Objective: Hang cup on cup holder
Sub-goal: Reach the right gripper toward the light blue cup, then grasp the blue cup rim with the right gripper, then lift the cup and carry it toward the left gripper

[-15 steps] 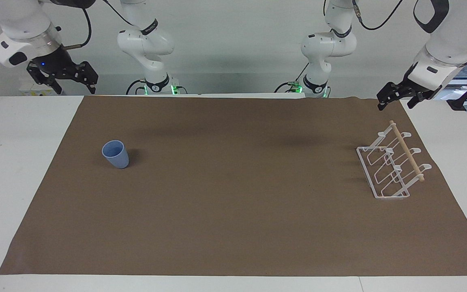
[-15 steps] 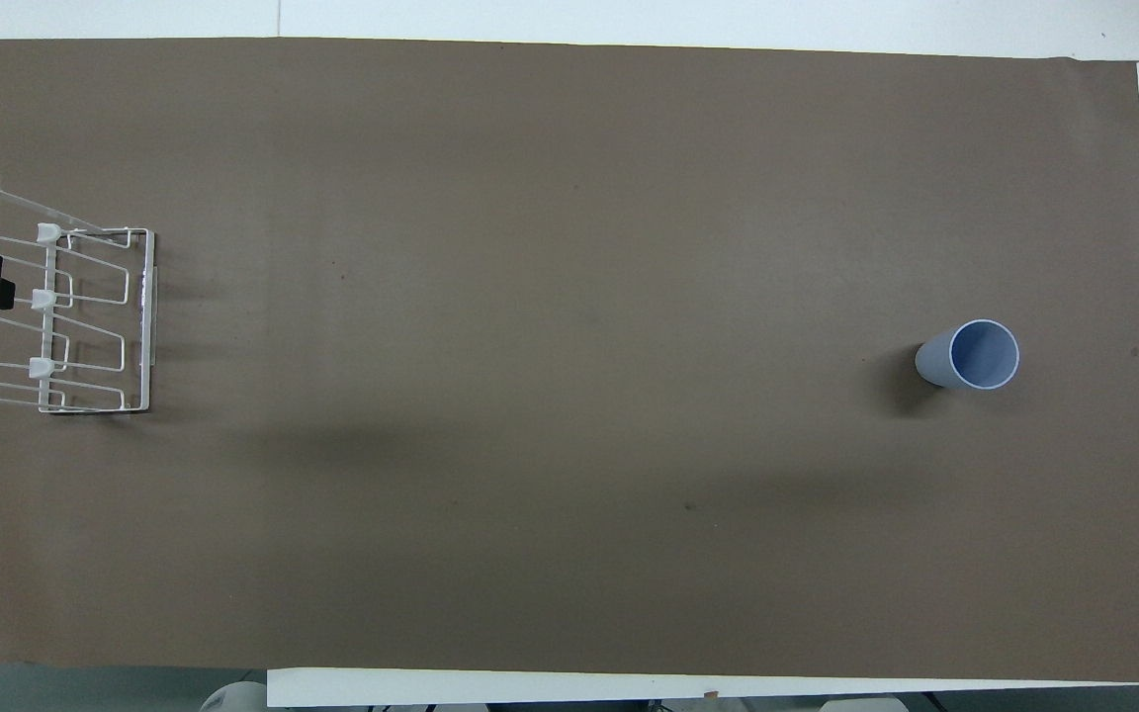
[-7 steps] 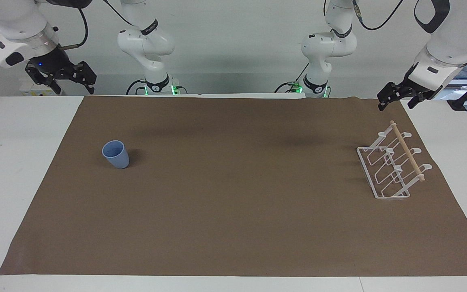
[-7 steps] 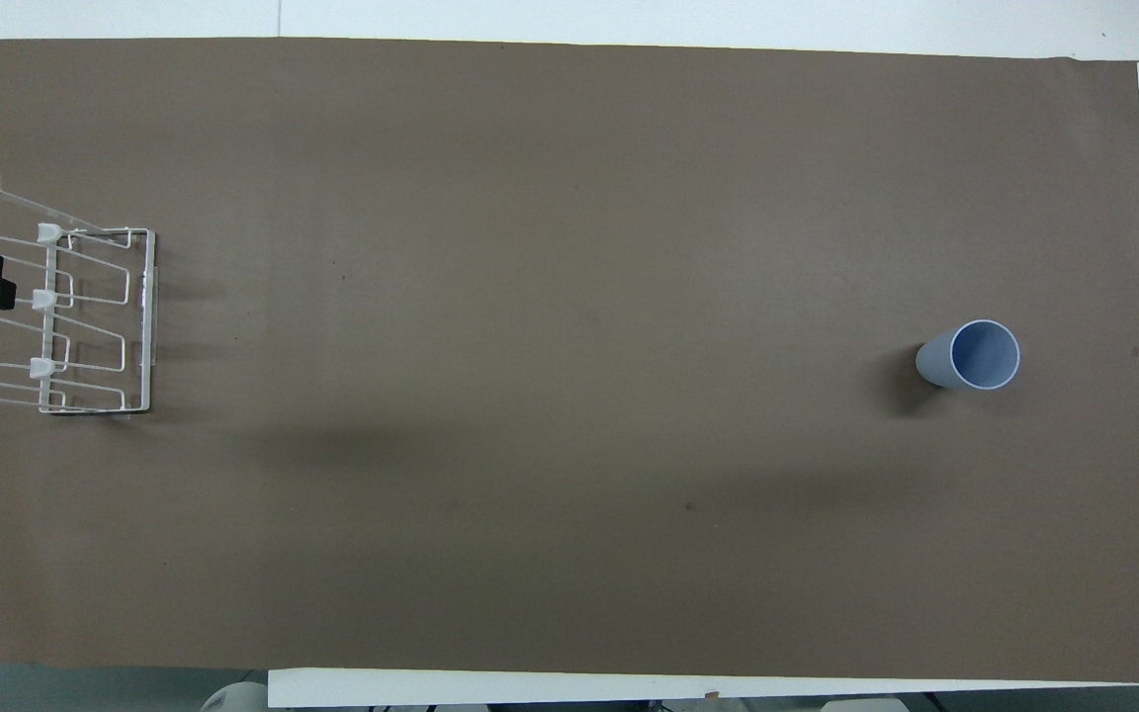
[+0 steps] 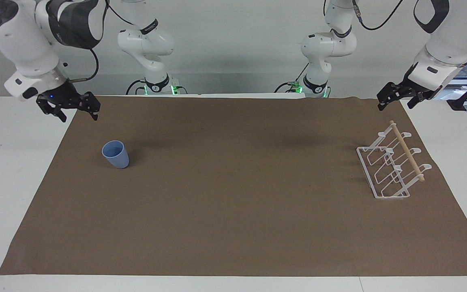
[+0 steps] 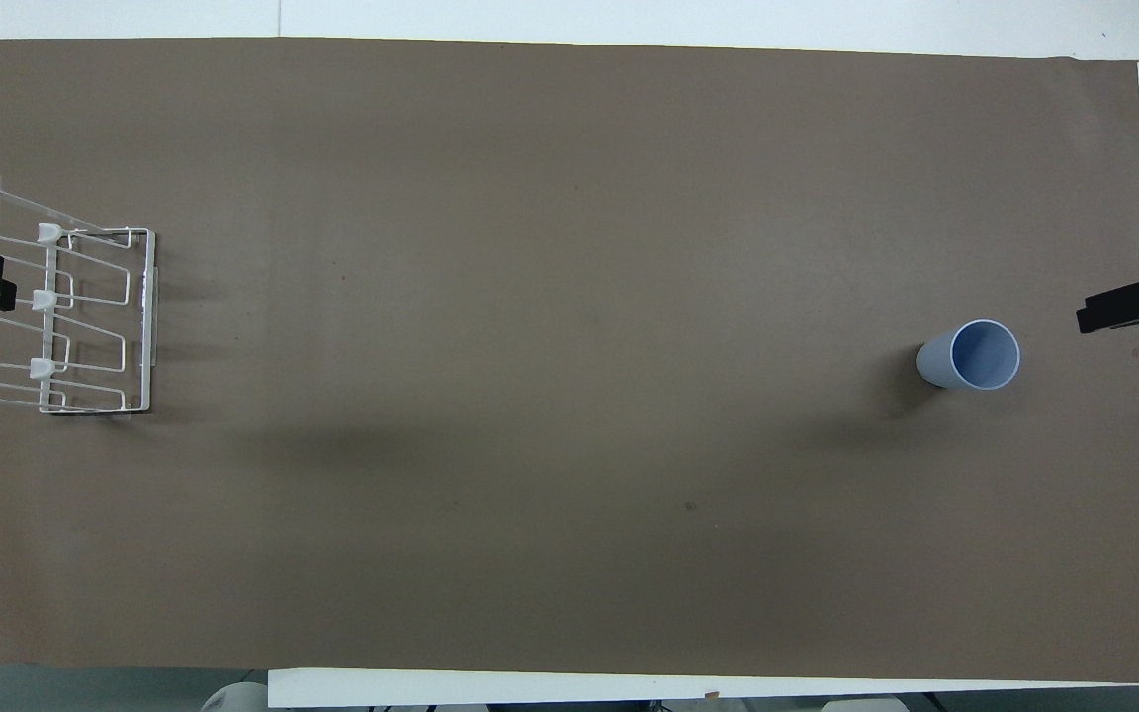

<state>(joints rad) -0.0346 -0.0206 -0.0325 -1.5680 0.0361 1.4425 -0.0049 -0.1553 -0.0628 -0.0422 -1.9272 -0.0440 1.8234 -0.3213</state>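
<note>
Over mat edge near cup, right gripper spread, empty; left gripper waits, spread

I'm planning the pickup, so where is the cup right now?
The cup stands upright on the brown mat toward the right arm's end, apart from the right gripper.

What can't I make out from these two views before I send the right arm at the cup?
- Right gripper: the overhead view's edge cuts it off; only a tip shows there.
- Left gripper: likewise cut off by the overhead view's edge, over the cup holder; its spread shows only in the facing view.
- Cup: the side toward the robots is hidden by its own body in the facing view.
</note>
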